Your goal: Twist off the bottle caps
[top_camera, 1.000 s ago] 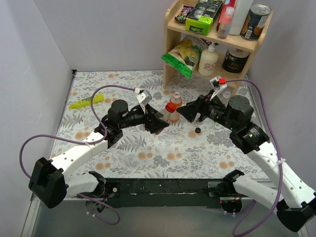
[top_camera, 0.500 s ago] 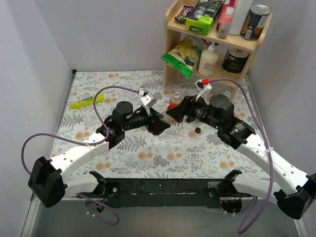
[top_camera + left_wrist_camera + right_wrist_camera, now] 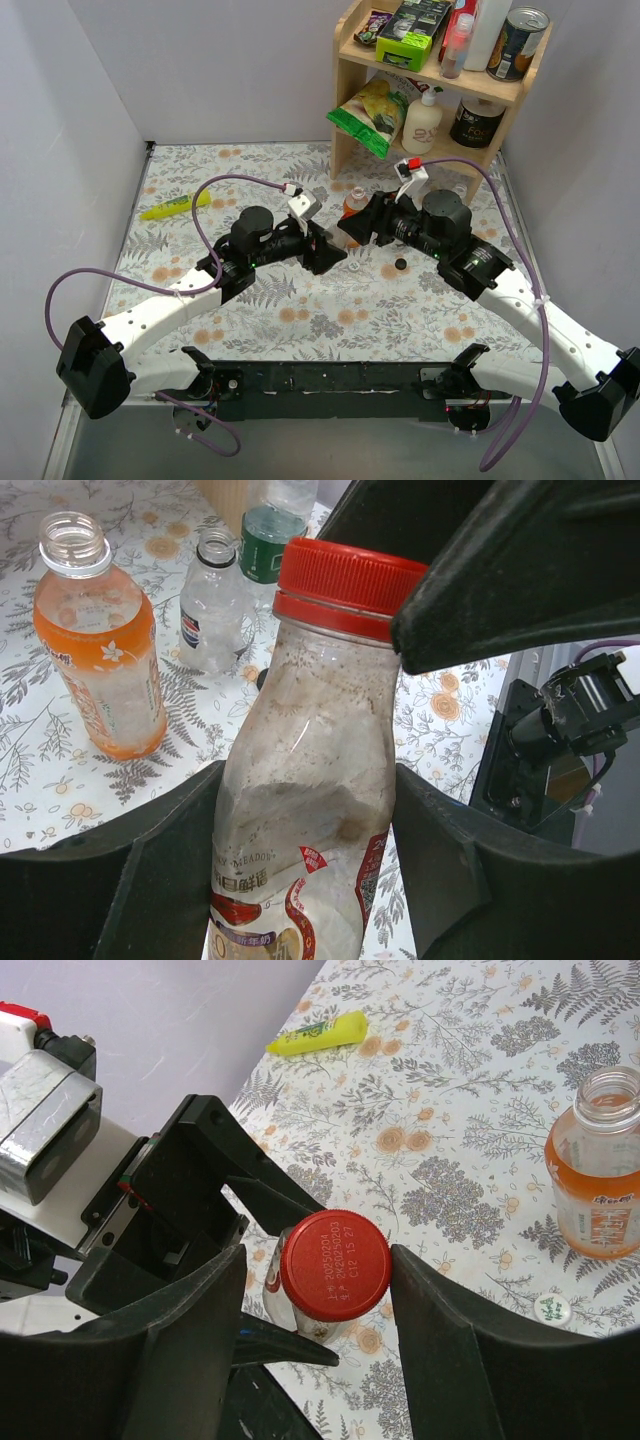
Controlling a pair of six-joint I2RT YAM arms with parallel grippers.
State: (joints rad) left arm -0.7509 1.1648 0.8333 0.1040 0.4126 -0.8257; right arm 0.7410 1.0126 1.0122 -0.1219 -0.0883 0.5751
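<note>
My left gripper (image 3: pixel 305 780) is shut on the reddish-labelled bottle (image 3: pixel 300 820) and holds it tilted at the table's middle (image 3: pixel 325 250). Its red cap (image 3: pixel 335 1265) is screwed on. My right gripper (image 3: pixel 320 1260) is open with its jaws either side of the red cap (image 3: pixel 345 585); the right jaw touches it and the left stands a little off. The orange bottle (image 3: pixel 100 670) stands uncapped just behind (image 3: pixel 354 203). The dark-blue-labelled bottle (image 3: pixel 213 610) is uncapped, and the green-labelled bottle (image 3: pixel 265 550) stands behind it. A whitish cap (image 3: pixel 551 1308) and a black cap (image 3: pixel 400 264) lie loose on the table.
A wooden shelf (image 3: pixel 440 75) with tins, a pump bottle (image 3: pixel 422 120) and a green snack bag (image 3: pixel 370 115) stands at the back right. A yellow tube (image 3: pixel 175 207) lies at the far left. White walls close in both sides.
My right gripper has moved left to the bottle and now straddles the red cap. My left gripper has shifted slightly right with the bottle in it.
</note>
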